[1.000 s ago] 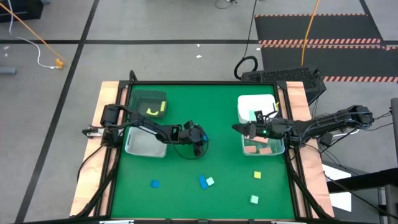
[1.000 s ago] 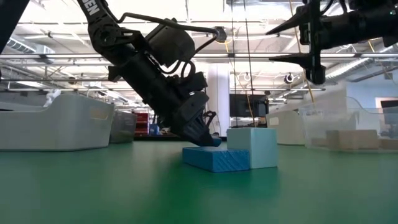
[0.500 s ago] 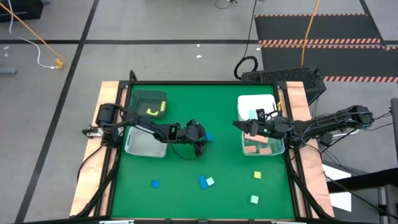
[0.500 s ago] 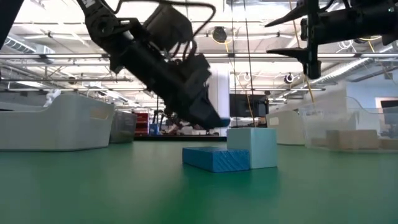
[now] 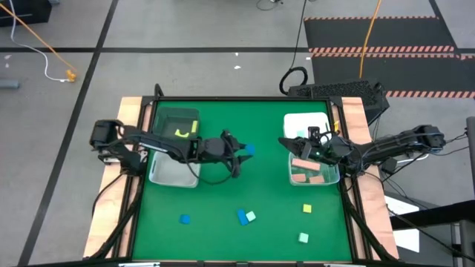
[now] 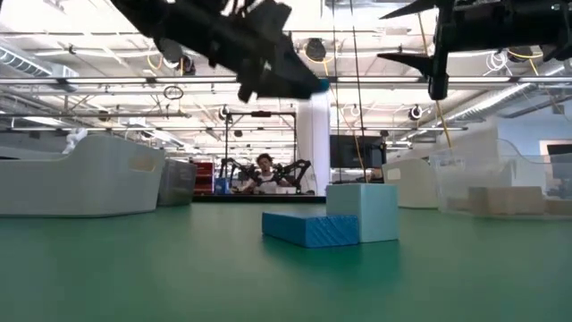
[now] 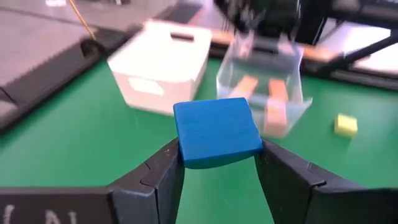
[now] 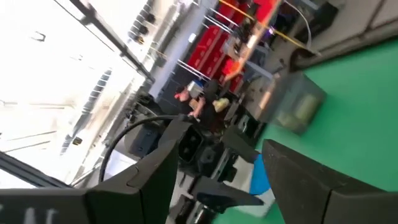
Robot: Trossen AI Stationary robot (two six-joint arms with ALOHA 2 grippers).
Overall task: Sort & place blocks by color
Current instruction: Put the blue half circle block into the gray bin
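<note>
Left tool [image 7: 217, 163] hung clamped on a small blue cube block [image 7: 216, 131] above mid-table, the clear plastic bin [image 5: 172, 172] lying back toward its own arm's base; right tool [image 5: 291, 148], fingers apart, empty, hovered over the far bins.

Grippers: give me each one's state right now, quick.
Left gripper: shut on a blue block, lifted above the table.
Right gripper: open, holding nothing, above the clear bin.
</note>
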